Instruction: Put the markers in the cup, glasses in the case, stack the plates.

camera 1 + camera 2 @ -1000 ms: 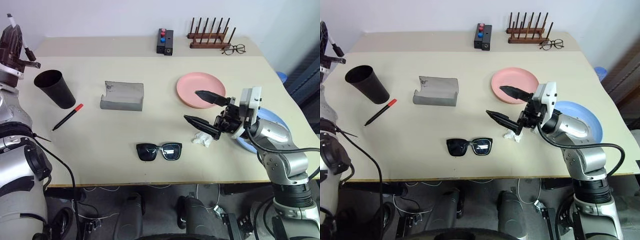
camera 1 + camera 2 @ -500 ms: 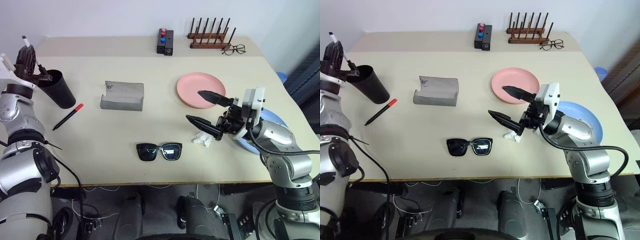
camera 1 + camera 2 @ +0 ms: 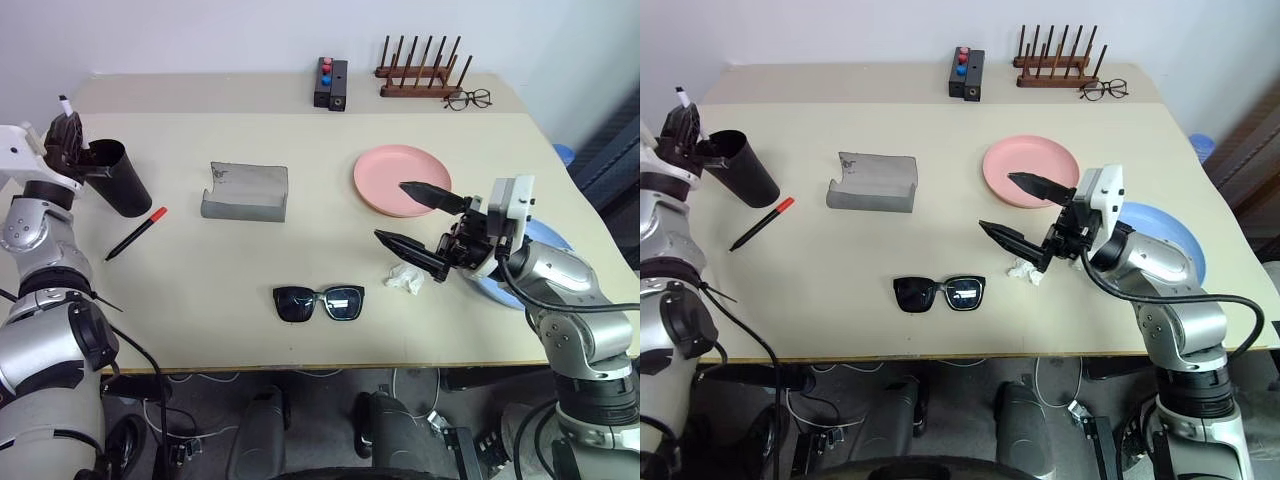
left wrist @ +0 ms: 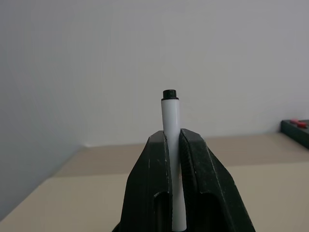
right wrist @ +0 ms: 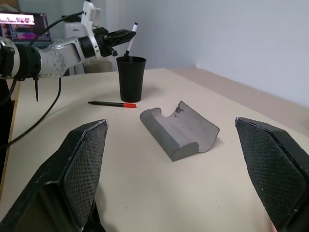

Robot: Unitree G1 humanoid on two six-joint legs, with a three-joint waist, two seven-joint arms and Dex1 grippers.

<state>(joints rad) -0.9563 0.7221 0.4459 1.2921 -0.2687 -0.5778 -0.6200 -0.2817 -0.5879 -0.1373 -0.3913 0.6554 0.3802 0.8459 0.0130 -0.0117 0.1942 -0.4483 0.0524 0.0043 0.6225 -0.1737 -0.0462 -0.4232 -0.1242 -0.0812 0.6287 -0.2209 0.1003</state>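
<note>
Barely begun — the left tool (image 3: 68,128) pinches the white marker (image 5: 130,37) upright over the cup (image 3: 118,177) at ten o'clock, right tool (image 3: 412,215) agape and empty; red-capped marker (image 3: 135,233), sunglasses (image 3: 318,302), case (image 3: 245,192), pink plate (image 3: 385,172) and blue plate (image 3: 1160,225) untouched on the bench (image 3: 220,270).

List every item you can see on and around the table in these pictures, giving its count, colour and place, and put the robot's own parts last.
Cup: one, black, table's far left.
White marker: one, black-tipped, gripped over the cup, lower end in its mouth.
Red-capped marker: one, dark, lying near the cup.
Case: one, grey, open, centre-left.
Sunglasses: one, black, near front edge.
Pink plate: one, centre-right.
Blue plate: one, right edge, partly behind the right arm.
Crumpled scrap: one, white, below right gripper.
Button box: one, black, back.
Wooden rack: one, brown, back.
Spectacles: one, thin-framed, beside rack.
Left gripper: shut on white marker.
Right gripper: open, above table.
</note>
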